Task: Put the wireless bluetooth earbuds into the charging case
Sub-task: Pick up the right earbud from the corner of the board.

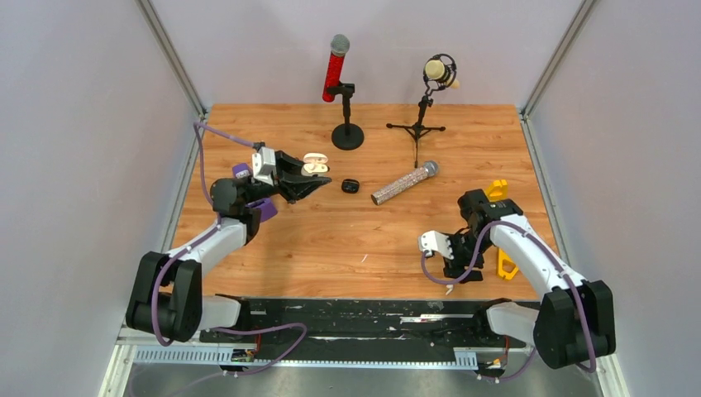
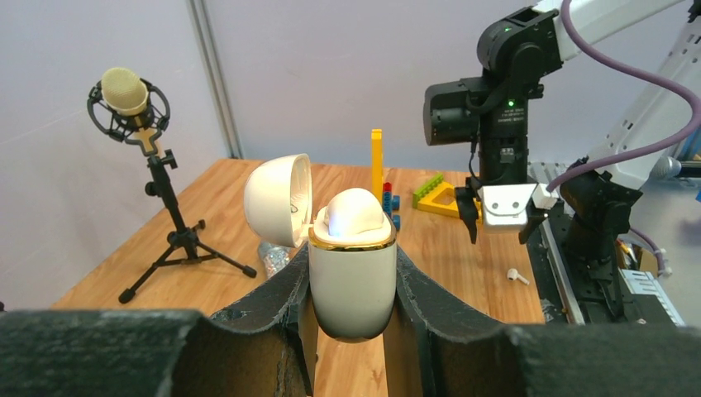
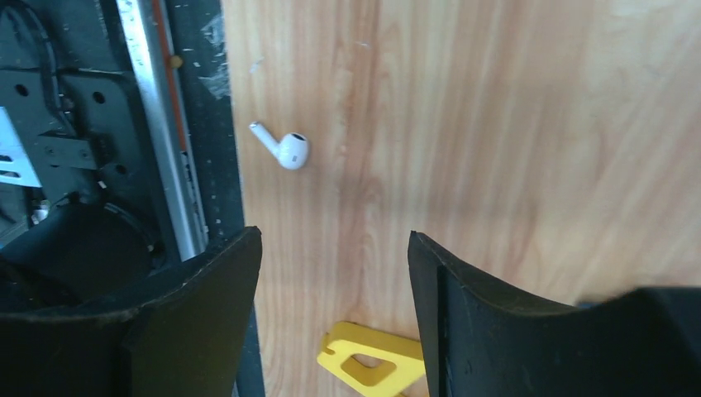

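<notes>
My left gripper (image 2: 351, 277) is shut on a white charging case (image 2: 351, 285) with a gold rim, held upright above the table's left side (image 1: 314, 165). Its lid (image 2: 278, 198) is swung open to the left, and a white rounded shape fills the case's mouth. One white earbud (image 3: 285, 147) with a short stem lies on the wood near the front rail; the left wrist view shows this earbud (image 2: 517, 275) too. My right gripper (image 3: 332, 240) hangs open just short of it, nothing between its fingers, low at the front right (image 1: 456, 277).
A small black case (image 1: 350, 185) and a glittery microphone (image 1: 403, 183) lie mid-table. A red microphone (image 1: 336, 58) on a round-based stand and a cream microphone (image 1: 440, 73) on a tripod stand at the back. Yellow plastic pieces (image 1: 502, 265) lie by my right arm.
</notes>
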